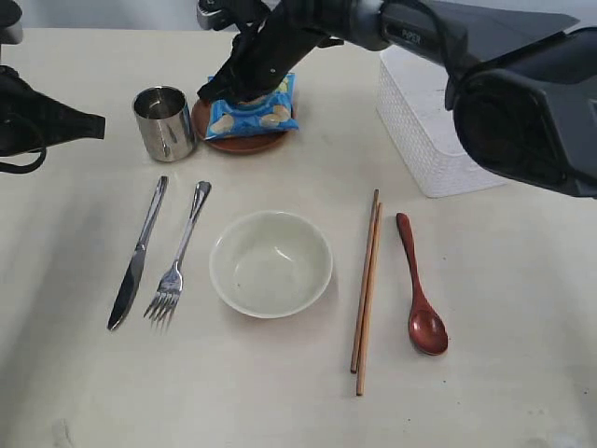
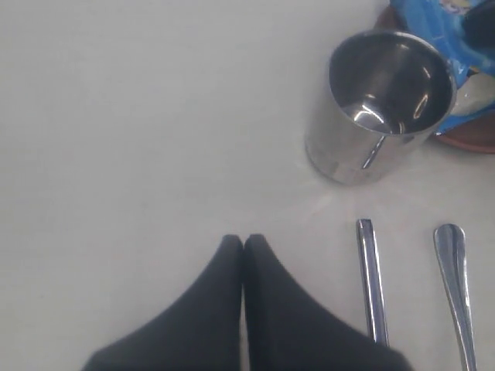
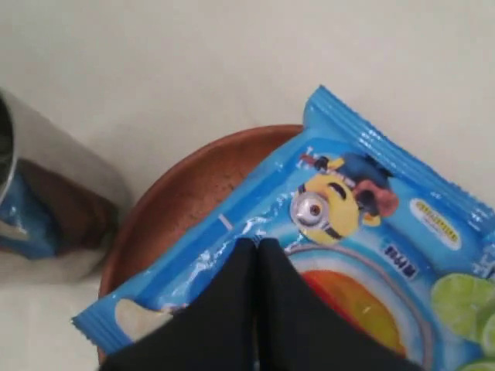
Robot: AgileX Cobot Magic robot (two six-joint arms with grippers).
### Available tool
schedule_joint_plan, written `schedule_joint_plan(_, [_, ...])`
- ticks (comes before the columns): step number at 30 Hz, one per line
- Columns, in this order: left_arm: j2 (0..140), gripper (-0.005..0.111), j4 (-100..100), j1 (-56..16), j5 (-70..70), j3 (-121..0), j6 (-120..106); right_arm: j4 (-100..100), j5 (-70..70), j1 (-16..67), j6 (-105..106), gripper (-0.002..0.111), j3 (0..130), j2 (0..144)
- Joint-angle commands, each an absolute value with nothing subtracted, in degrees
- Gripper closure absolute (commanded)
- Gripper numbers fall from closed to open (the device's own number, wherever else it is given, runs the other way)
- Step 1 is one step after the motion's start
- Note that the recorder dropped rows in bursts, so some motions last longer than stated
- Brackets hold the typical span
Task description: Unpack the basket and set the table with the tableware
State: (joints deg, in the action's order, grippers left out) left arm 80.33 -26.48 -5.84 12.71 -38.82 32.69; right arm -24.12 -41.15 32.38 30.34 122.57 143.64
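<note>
On the table (image 1: pixel 504 373) lie a steel knife (image 1: pixel 138 254), a fork (image 1: pixel 179 257), a cream bowl (image 1: pixel 270 263), two chopsticks (image 1: pixel 367 289) and a red-brown spoon (image 1: pixel 420 289). Behind them stand a steel cup (image 1: pixel 164 122) and a brown plate (image 1: pixel 244 145) with a blue snack bag (image 1: pixel 256 110) lying on it. My right gripper (image 3: pixel 257 243) is shut, its tips over the bag (image 3: pixel 356 209) and plate (image 3: pixel 193 201). My left gripper (image 2: pixel 244 239) is shut and empty, over bare table near the cup (image 2: pixel 379 108) and the knife handle (image 2: pixel 371 278). The white basket (image 1: pixel 420 121) stands at the back right.
The right arm (image 1: pixel 448 47) reaches across from the upper right, above the basket. The left arm (image 1: pixel 37 121) sits at the left edge, just left of the cup. The fork handle (image 2: pixel 456 286) lies beside the knife handle.
</note>
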Motion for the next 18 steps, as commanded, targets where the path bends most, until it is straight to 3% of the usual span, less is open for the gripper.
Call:
schedule_joint_plan(1, [80.28, 0.107, -26.19, -5.68, 12.11, -38.42, 32.85, -22.97, -45.9, 32.24, 30.7, 0.109, 122.52, 144.62])
schedule_joint_plan(18, [80.28, 0.107, -26.1, -5.68, 12.33, -38.42, 32.85, -10.33, -54.41, 32.13, 21.7, 0.109, 122.52, 144.62])
